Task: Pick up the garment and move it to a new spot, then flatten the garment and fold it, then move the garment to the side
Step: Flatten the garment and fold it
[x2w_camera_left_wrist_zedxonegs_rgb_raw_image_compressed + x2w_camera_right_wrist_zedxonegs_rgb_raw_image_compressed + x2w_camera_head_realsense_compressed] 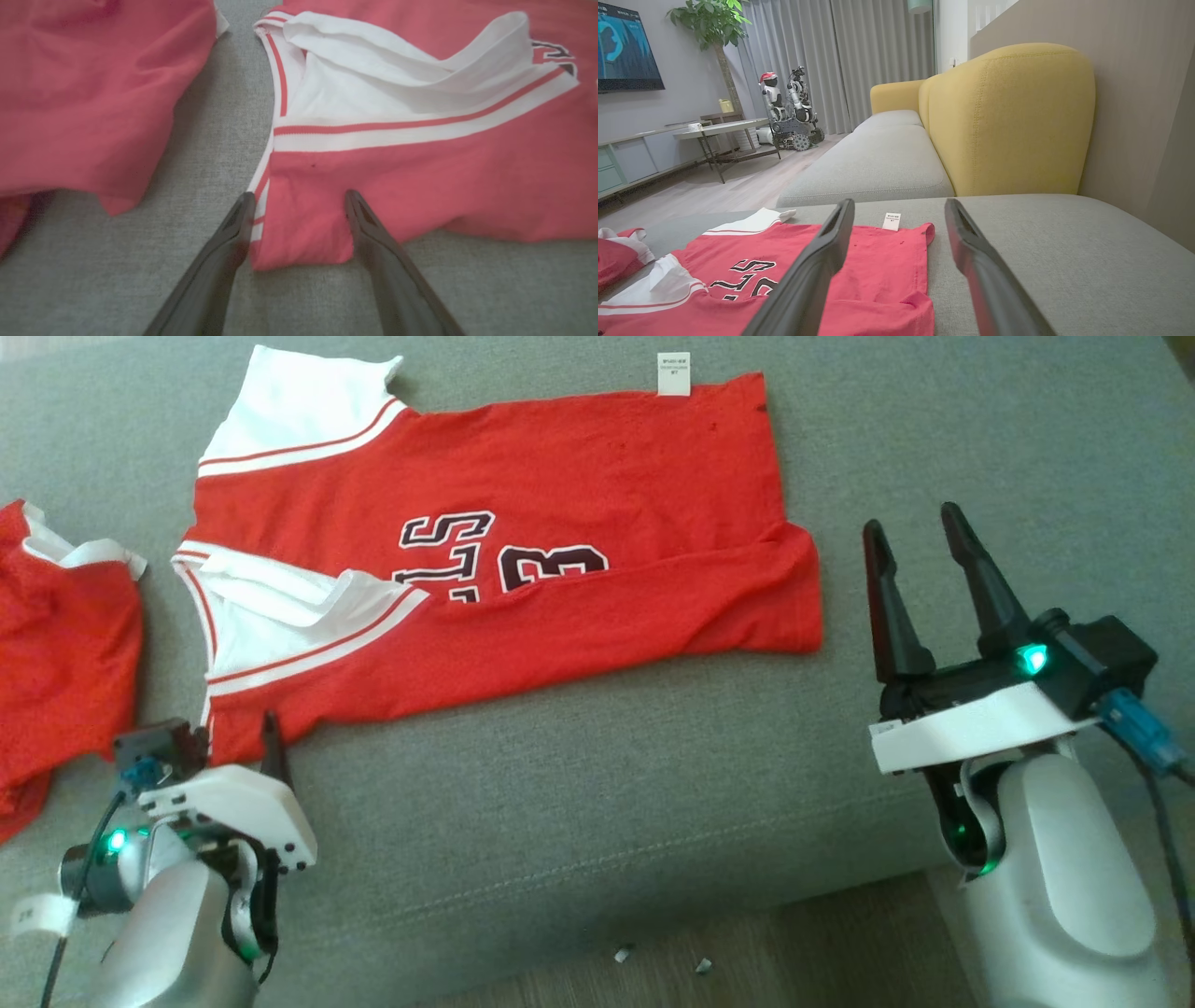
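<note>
Both pairs of jaws are spread wide and hold nothing. Left jaws sit low at the jersey, their fingers on either side of its near shoulder corner, which lies between them on the sofa. Whether the tips press the cloth I cannot tell. Right jaws are raised off the seat, near the hem end but apart from it, with the jersey ahead and to their left.

The jersey lies spread lengthwise between the two pairs. Its near long edge is turned over onto the body and hides the lower part of the print. The far sleeve lies flat, and a label sticks out at the far hem corner. On the outer side of the left jaws lies another garment, red and bunched, apart from the jersey.

By my reading, placing and flattening are done and one lengthwise fold is in. The far side, a crosswise fold and the move aside remain.
</note>
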### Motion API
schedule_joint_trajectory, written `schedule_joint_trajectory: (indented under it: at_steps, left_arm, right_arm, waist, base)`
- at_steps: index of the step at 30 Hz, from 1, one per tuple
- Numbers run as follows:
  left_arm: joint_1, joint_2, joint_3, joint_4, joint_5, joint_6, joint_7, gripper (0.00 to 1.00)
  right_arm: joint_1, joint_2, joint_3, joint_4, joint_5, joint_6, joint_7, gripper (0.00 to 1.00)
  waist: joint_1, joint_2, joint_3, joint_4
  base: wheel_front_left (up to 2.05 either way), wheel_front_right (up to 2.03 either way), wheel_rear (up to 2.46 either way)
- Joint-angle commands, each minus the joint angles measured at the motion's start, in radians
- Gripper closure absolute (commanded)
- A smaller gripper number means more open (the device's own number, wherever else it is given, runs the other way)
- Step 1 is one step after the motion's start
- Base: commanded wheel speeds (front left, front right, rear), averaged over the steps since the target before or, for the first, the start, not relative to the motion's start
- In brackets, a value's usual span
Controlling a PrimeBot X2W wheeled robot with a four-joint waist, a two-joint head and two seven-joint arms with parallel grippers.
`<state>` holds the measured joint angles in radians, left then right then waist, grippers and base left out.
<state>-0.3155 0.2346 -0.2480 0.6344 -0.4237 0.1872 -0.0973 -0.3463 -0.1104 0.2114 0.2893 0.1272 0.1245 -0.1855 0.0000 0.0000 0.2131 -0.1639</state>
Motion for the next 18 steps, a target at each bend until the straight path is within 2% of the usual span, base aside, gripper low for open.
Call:
schedule_joint_trajectory:
  at_steps: [1,7,8,9,18]
  left_arm:
    - [-0.044,0.03,0.021,-0.003,0.008,-0.008,0.011,0.0]
    - [-0.058,0.022,-0.018,0.058,0.006,-0.044,0.067,0.0]
    - [-0.06,0.022,-0.021,0.061,0.004,-0.053,0.069,0.34]
    - [-0.062,0.023,-0.025,0.059,0.004,-0.063,0.059,0.99]
    - [-0.054,0.031,0.011,-0.014,-0.014,-0.065,-0.086,1.0]
  right_arm:
    - [-0.005,0.012,0.027,-0.036,-0.008,0.006,0.001,0.0]
    - [-0.009,0.019,0.017,-0.029,-0.009,0.006,0.002,0.0]
    - [-0.007,0.02,0.011,-0.024,-0.009,0.006,0.006,0.0]
    - [-0.004,0.02,0.005,-0.019,-0.01,0.006,0.011,0.0]
    - [0.001,0.042,-0.052,0.06,0.045,0.006,0.086,0.0]
  waist:
    - [0.0,0.0,-0.001,0.0]
    - [0.0,0.0,-0.014,0.0]
    - [0.0,0.0,-0.015,0.001]
    - [0.0,0.0,-0.016,0.002]
    - [0.0,0.0,-0.013,0.027]
  base:
    - [0.0,0.0,0.0]
    - [0.0,0.0,0.0]
    - [0.0,0.0,0.0]
    - [0.0,0.0,0.0]
    - [0.0,0.0,0.0]
